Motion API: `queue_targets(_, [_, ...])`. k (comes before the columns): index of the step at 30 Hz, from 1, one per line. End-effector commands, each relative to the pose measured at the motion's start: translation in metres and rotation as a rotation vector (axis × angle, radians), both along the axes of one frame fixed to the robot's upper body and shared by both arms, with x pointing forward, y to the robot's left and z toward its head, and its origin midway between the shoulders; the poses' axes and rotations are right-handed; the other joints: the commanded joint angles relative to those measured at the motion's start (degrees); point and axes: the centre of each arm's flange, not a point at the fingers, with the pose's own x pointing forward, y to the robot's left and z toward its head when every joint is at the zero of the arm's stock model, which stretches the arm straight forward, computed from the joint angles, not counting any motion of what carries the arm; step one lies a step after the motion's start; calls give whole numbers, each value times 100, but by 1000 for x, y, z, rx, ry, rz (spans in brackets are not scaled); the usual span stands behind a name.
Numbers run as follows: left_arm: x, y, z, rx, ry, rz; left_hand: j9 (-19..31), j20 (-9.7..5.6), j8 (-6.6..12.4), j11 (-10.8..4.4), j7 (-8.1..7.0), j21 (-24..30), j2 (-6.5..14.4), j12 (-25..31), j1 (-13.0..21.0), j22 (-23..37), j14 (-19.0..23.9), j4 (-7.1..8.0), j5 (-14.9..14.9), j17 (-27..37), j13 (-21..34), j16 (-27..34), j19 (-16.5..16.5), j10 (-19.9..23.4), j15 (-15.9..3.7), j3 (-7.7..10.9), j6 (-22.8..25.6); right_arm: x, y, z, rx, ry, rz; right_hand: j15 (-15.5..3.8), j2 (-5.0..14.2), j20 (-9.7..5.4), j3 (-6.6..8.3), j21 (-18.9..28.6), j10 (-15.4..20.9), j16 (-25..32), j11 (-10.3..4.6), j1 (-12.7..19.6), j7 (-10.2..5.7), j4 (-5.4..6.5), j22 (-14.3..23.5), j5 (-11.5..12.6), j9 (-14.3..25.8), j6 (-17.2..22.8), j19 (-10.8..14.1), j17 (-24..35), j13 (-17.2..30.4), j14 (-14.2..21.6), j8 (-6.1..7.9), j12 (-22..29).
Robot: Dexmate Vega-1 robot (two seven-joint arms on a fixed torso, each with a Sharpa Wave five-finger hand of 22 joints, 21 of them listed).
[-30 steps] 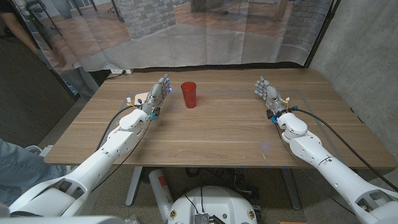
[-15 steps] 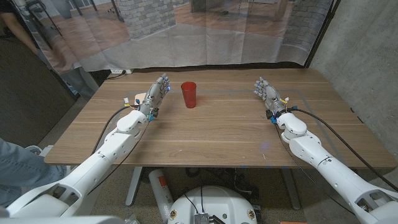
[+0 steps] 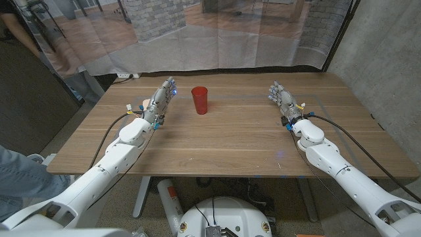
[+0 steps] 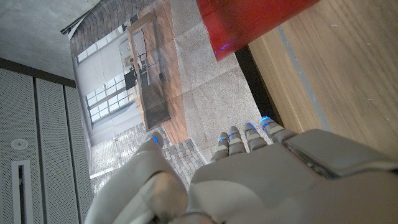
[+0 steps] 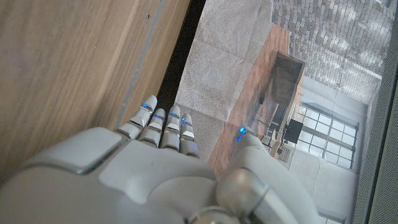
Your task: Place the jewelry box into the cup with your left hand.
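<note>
A red cup (image 3: 199, 100) stands upright on the far middle part of the wooden table (image 3: 223, 138); its red wall (image 4: 249, 18) also shows in the left wrist view. My left hand (image 3: 160, 102) is just left of the cup, fingers straight and apart, holding nothing; the left wrist view looks along its palm (image 4: 249, 180). A small pale thing, perhaps the jewelry box (image 3: 142, 103), peeks out at the hand's left side and is mostly hidden by it. My right hand (image 3: 283, 99) stands at the far right, fingers extended and empty, also seen along its palm.
Cables run along both forearms on the table. A curtain printed with a room scene hangs behind the table's far edge. A person stands at the far left (image 3: 20, 33). Bare wood lies between the two arms.
My left hand has shifted a little to the left, away from the cup, covering more of the pale thing. The right hand and the cup have not moved.
</note>
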Motion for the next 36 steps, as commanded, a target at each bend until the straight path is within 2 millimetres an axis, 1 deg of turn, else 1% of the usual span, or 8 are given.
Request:
queue_targets(1, [-18, 8, 0, 41, -39, 53, 24, -15, 28, -24, 3, 3, -5, 56, 58, 32, 28, -22, -11, 24, 14, 10, 38, 32, 5, 18, 33, -1, 0, 0, 4, -9, 0, 4, 27, -3, 22, -16, 39, 18, -10, 52, -14, -37, 17, -8, 11, 61, 41, 19, 21, 43, 27, 19])
queue_targets(10, [-27, 12, -4, 53, -56, 89, 25, -17, 24, -43, -1, -3, 2, 55, 77, 32, 49, -30, -15, 23, 14, 6, 52, 61, -24, 15, 61, -2, 0, 0, 7, -9, -7, 5, 37, -5, 24, -41, 53, 17, -9, 64, -34, -50, 17, -9, 11, 81, 50, 18, 22, 48, 33, 22])
queue_targets(15, [-29, 14, -5, 60, -64, 104, 25, -51, 21, -47, -5, -7, 6, 55, 87, 31, 68, -36, -17, 23, 14, 6, 58, 78, -30, 13, 76, -2, -1, 0, 12, -14, -9, -17, 65, -11, 44, -68, 72, 16, -35, 120, -75, -90, 18, -9, 11, 110, 60, 10, 22, 61, 41, 27])
queue_targets(24, [-36, 19, -2, 68, -95, 142, 26, -56, 21, -57, -12, -12, 12, 52, 104, 31, 83, -43, -20, 23, 14, 1, 71, 99, -36, 10, 108, -3, -3, 0, 13, -17, -9, -27, 68, -17, 37, -91, 83, 17, -35, 137, -50, -112, 18, -17, 11, 147, 73, 11, 22, 67, 51, 29])
queue_targets(36, [-45, 28, 5, 99, -123, 199, 27, -59, 19, -69, -23, -8, 24, 50, 132, 30, 125, -56, -20, 23, 15, 3, 118, 136, -44, 7, 153, -4, -4, 1, 13, -18, -12, -35, 75, -20, 23, -126, 93, 20, -26, 140, -61, -127, 19, -28, 10, 190, 83, 17, 22, 71, 59, 29])
